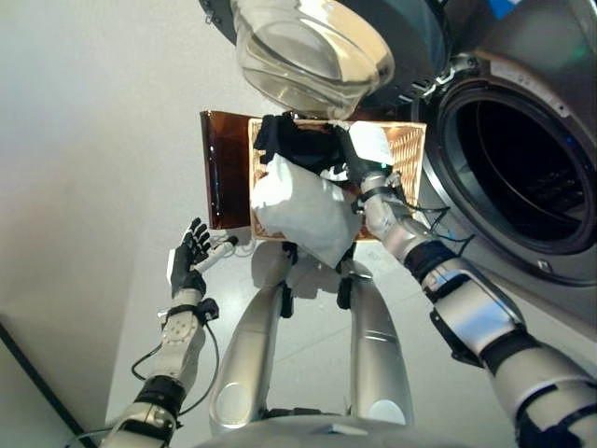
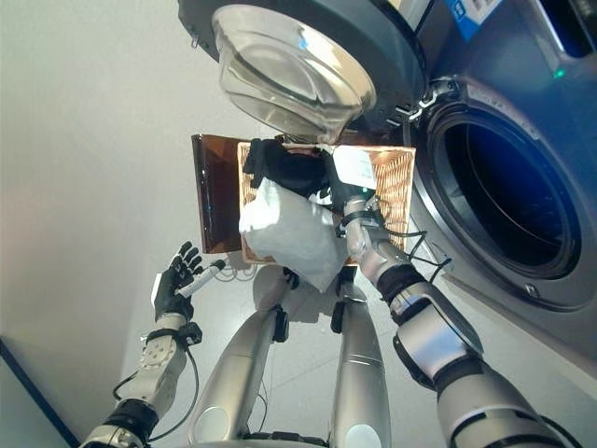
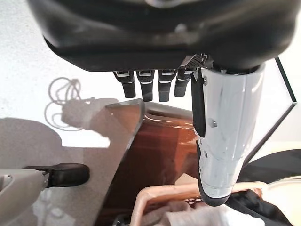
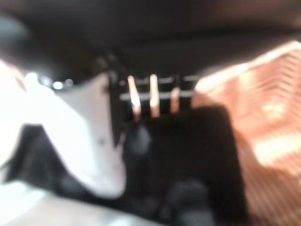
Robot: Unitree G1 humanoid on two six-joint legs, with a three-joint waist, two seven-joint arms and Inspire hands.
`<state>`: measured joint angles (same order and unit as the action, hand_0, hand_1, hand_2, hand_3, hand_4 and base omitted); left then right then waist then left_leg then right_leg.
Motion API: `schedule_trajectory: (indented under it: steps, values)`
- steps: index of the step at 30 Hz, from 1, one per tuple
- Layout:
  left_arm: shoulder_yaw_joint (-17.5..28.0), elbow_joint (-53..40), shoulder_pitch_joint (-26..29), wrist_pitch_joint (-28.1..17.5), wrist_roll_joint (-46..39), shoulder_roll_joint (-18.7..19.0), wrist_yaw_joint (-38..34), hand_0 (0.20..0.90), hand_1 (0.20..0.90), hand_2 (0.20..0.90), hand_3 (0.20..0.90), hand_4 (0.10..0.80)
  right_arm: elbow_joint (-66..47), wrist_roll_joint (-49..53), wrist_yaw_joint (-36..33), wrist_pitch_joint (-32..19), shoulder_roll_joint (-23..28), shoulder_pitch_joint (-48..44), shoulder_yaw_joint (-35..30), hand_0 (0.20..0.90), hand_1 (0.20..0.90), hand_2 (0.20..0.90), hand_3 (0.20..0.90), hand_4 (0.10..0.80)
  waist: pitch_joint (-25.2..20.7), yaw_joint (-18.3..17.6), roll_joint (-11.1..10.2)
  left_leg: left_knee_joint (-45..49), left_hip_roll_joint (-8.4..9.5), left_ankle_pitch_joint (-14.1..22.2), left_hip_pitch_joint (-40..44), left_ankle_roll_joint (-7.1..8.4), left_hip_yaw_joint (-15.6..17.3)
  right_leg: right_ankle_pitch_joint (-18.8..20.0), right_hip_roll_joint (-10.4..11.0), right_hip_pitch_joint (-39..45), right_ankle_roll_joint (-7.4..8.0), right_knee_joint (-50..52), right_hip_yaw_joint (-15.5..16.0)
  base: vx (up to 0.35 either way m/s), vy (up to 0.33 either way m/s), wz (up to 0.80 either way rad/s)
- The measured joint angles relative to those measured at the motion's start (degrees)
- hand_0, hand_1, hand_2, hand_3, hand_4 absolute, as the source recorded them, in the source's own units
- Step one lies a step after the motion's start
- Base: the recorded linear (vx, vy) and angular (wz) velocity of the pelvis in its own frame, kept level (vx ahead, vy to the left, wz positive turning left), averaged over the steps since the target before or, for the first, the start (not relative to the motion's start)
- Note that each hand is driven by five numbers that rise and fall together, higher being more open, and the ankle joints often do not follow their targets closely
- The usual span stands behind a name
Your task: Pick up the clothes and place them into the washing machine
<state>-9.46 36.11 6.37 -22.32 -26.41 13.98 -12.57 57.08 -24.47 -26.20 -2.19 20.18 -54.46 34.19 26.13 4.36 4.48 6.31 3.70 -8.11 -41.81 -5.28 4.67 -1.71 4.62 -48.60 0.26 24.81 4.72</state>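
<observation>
A bundle of clothes, a black garment over a white one, lies in a woven orange basket. My right hand reaches in from the right and is open at the black cloth; the white garment droops below it past the basket's near rim. The right wrist view shows blurred dark cloth and white cloth against the hand. At the lower left, apart from the basket, my left hand has straight fingers and holds nothing. The washing machine's drum opening gapes at the right.
The machine's round glass door stands open above the basket's far side. A dark brown panel adjoins the basket on the left. The pale floor stretches to the left.
</observation>
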Motion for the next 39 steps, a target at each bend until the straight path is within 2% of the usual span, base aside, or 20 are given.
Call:
schedule_trajectory:
  steps: [8,30,39]
  values:
    - [0.24,-0.07,1.39,0.57,1.04,0.08,-0.11,0.9,0.9,0.9,0.9,0.8,0.45,-0.02,0.04,1.05,1.47,-0.33,-0.05,0.2,0.2,0.2,0.2,0.3,0.72,1.05,-0.02,0.27,0.09,-0.05,0.13,-0.18,0.03,0.03,0.1,0.37,0.05,-0.16,0.02,0.0,0.0,0.0]
    - [0.28,-0.06,1.77,0.67,1.07,0.12,-0.12,0.9,0.9,0.9,0.9,0.8,0.39,0.41,0.05,0.92,1.23,0.89,-1.47,0.2,0.2,0.2,0.2,0.3,0.72,0.95,-0.03,0.56,0.12,0.04,0.19,-0.06,0.24,0.2,0.1,0.37,0.24,0.19,-0.33,0.005,-0.001,0.0]
    - [0.5,0.36,1.64,0.73,1.04,0.04,-1.2,0.9,0.9,0.9,0.9,0.8,-10.71,5.43,0.14,0.8,1.78,11.14,-6.93,0.2,0.2,0.2,0.2,0.3,0.74,-0.52,-0.14,0.65,0.17,0.3,2.65,-0.36,0.3,0.19,0.22,2.9,0.29,-0.03,-0.23,0.038,-0.012,-0.02]
